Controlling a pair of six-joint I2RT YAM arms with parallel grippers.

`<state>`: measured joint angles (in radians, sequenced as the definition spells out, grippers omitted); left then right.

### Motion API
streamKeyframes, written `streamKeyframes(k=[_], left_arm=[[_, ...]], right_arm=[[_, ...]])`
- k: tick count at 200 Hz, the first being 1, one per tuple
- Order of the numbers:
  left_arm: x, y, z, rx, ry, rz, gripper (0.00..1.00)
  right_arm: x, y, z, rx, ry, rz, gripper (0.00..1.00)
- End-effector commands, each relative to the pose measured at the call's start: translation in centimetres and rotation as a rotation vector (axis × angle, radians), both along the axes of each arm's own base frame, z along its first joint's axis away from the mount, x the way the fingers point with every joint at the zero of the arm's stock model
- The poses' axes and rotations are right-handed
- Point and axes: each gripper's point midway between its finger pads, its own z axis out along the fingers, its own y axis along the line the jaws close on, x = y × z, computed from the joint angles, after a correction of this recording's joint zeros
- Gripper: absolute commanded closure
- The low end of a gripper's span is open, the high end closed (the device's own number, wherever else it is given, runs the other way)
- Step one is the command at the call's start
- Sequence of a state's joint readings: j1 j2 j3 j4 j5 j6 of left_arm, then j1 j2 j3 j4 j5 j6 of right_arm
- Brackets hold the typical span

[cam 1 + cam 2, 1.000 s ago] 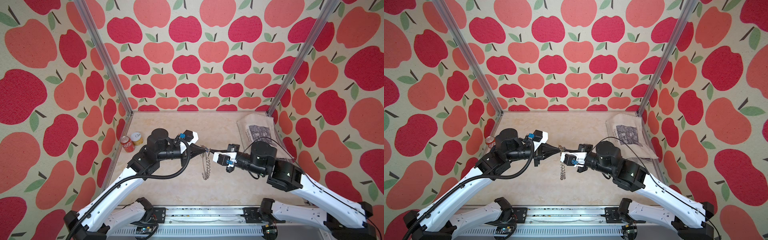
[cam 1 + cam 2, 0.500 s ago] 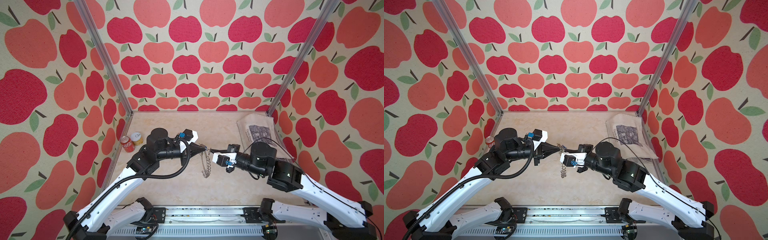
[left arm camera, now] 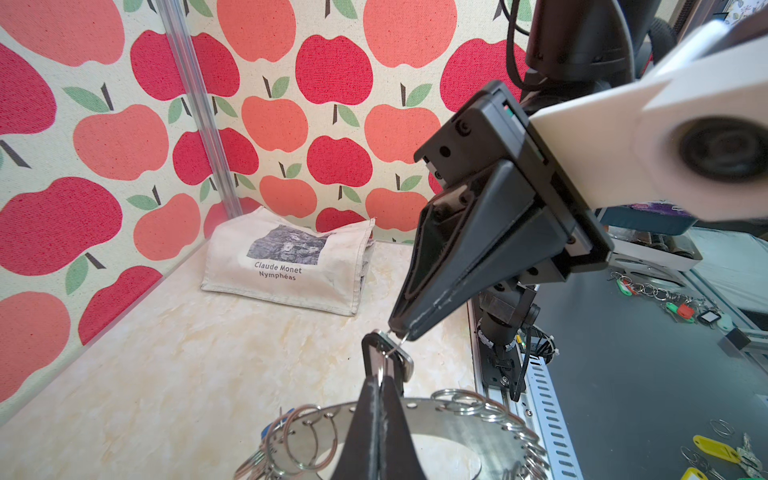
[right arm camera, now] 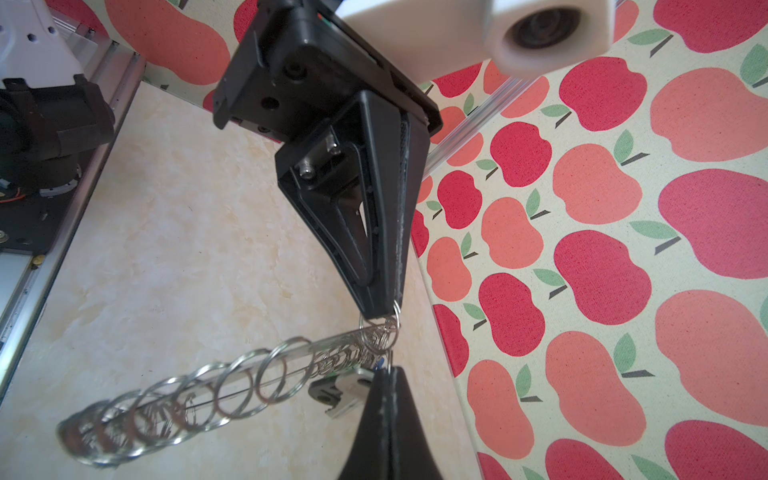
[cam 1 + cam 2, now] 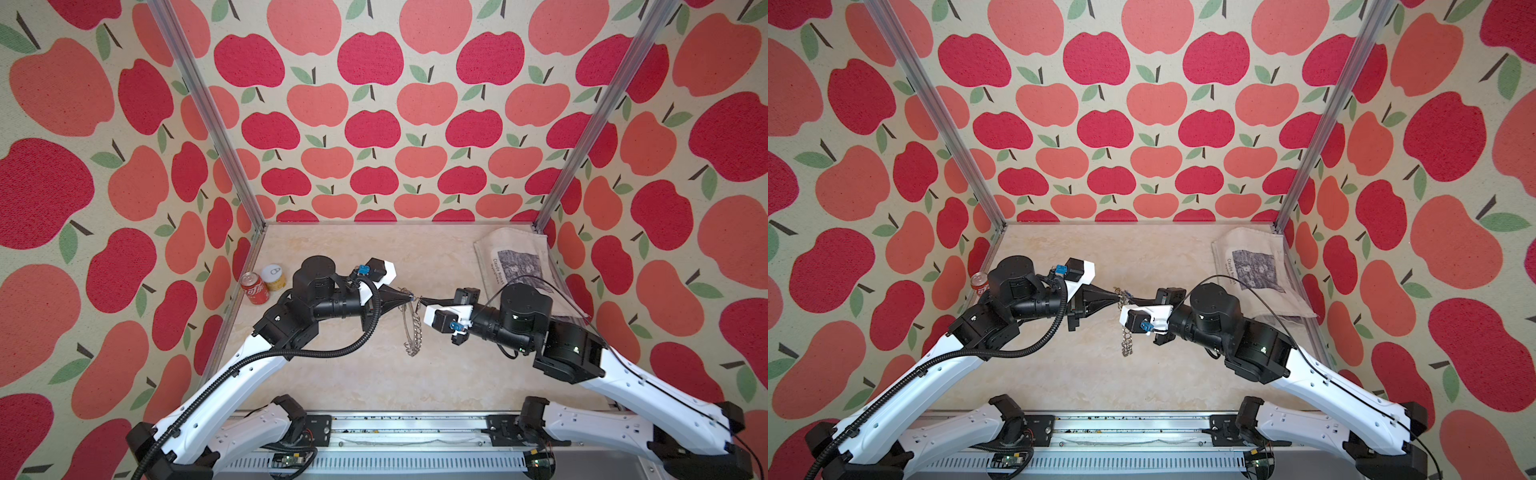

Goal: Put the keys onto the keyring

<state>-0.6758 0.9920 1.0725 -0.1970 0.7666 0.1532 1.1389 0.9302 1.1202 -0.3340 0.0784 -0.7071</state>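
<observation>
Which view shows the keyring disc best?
The left wrist view: the flat silver-grey keyring disc shows its face, centre hole and rim rings, partly cropped. The right wrist and both top views show it edge-on.

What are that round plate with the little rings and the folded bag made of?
Flat silver-grey disc: looks like brushed sheet metal, dull sheen with drilled holes. Its small wire rings: shiny steel-like wire, bright glints. Folded cream bag: seemingly cotton canvas, matte weave, soft creases, printed picture.
</observation>
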Motion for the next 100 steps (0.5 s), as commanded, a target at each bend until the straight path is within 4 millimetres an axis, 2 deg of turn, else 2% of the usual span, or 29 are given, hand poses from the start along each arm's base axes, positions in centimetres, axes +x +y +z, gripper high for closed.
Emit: streamKeyframes(k=[1,100], left_arm=[[-0.65,0.14,2.04,-0.034,-0.061,-0.022,1.00],[-0.54,0.19,2.33,-0.039,-0.069,-0.013,1.00]], right_arm=[[-0.33,0.17,1.40,0.026,-0.019,0.013,1.00],[-0.82,0.44,0.94,0.003,0.001,0.043,1.00]])
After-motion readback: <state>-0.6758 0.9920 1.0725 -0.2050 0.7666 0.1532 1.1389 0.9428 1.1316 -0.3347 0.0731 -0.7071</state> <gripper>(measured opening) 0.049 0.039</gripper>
